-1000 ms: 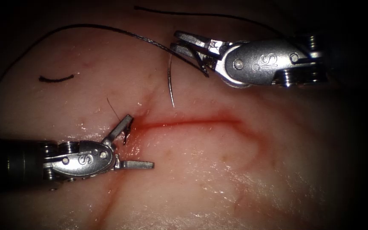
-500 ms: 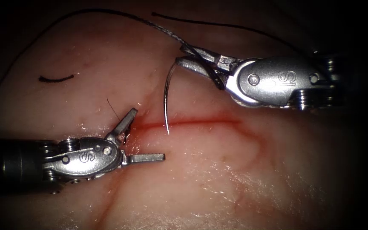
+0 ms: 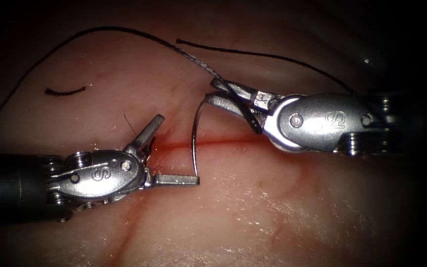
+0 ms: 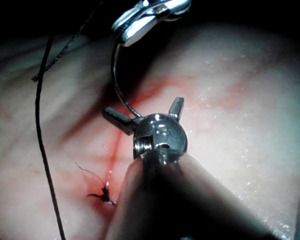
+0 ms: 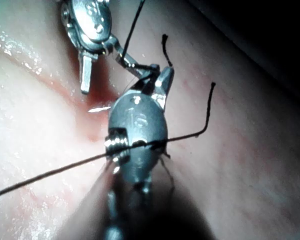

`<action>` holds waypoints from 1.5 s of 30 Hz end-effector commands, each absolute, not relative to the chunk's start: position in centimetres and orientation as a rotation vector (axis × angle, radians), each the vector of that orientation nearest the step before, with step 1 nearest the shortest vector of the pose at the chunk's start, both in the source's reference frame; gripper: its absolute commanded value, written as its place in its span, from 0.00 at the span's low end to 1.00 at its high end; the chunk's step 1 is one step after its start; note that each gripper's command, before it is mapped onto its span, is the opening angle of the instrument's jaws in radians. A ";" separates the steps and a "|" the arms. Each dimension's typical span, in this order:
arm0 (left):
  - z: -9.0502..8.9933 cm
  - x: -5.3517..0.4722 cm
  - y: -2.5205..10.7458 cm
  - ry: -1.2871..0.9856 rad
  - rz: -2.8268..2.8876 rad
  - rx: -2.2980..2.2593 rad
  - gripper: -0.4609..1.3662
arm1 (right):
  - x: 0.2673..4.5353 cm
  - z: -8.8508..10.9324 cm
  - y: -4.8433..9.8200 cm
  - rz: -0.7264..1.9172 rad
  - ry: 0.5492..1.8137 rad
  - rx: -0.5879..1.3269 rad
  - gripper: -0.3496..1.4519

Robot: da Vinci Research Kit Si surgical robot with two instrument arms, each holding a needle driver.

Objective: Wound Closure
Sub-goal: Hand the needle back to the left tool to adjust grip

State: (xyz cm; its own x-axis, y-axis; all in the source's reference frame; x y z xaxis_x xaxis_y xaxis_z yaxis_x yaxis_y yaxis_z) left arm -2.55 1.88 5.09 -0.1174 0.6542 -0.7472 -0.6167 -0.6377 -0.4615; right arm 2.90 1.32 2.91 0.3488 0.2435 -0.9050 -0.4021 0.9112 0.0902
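Note:
My right tool (image 3: 215, 92) is shut on the curved needle (image 3: 193, 138) near its thread end. The needle hangs down across the left part of the red cut (image 3: 223, 142). Its tip sits by the tip of my left tool's lower jaw, at the tissue surface; I cannot tell if it has entered. The left tool (image 3: 178, 149) stands open astride the cut's left end and holds nothing. In the left wrist view the needle (image 4: 114, 75) runs from the right tool's jaws into the gap of the open left tool (image 4: 147, 111). Black thread (image 3: 124, 32) trails from the needle up and leftwards.
A loose thread end (image 3: 273, 57) lies above the right tool. A short cut piece of thread (image 3: 65, 91) lies at the upper left. A knot with a thin tail (image 4: 102, 195) sits at the cut's left end. Red fluid stains the tissue (image 3: 253, 212).
The right tool came down and slightly right with the needle, whose tip went from above the cut to below it. The left tool shifted right, its lower jaw meeting the tip.

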 end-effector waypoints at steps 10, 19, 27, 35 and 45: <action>5.1 -2.66 2.0 -0.064 1.892 -1.253 0.82 | 2.92 2.9 1.2 0.412 1.143 -0.161 0.00; 5.3 -2.76 2.1 -0.077 1.873 -1.240 0.66 | 2.96 2.8 1.1 0.415 1.139 -0.164 0.00; 5.3 -2.67 2.1 -0.092 1.881 -1.250 0.18 | 2.92 2.8 1.2 0.416 1.138 -0.161 0.00; 5.3 -2.58 2.0 -0.227 1.746 -1.244 0.06 | 2.93 2.8 1.2 0.417 1.149 -0.157 0.00; 5.3 -2.61 2.0 -0.422 1.562 -1.274 0.06 | 2.94 2.9 1.3 0.388 1.252 -0.135 0.81</action>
